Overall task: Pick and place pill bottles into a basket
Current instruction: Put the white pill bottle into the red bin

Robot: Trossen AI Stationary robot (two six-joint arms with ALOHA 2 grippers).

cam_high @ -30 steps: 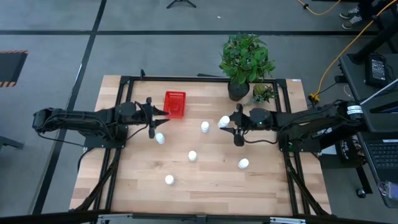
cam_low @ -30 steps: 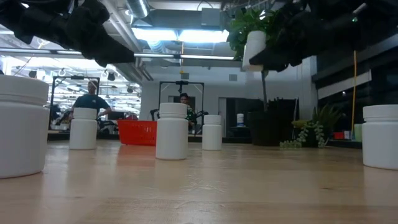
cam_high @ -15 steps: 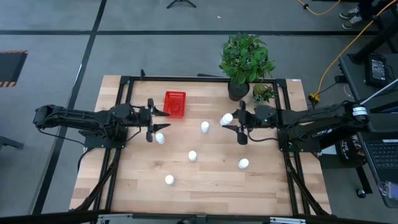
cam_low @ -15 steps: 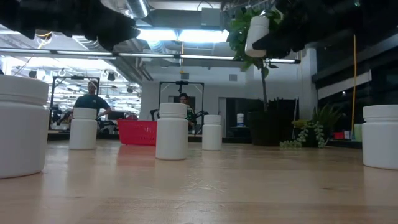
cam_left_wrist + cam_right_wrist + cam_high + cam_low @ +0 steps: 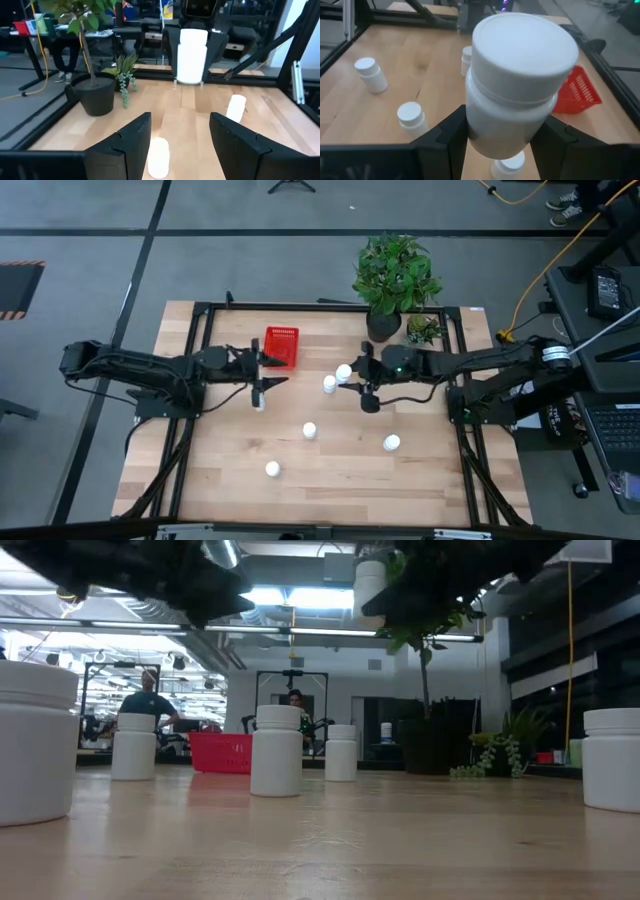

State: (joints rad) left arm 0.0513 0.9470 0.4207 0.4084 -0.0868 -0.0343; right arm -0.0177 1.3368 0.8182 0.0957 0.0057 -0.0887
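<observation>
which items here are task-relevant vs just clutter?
Task items:
red basket, empty
bottle held in right gripper jaws: held bottle
five bottles on the table, e.g.; one under the open left gripper

Clutter:
large potted plant
small plant

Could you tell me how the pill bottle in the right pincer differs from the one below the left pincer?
The small white plastic pill bottle is clamped in the right pincer, lifted off the table; the other white pill bottle stands on the wooden table, ungripped, below the open left pincer. Both are white, capped and upright.
</observation>
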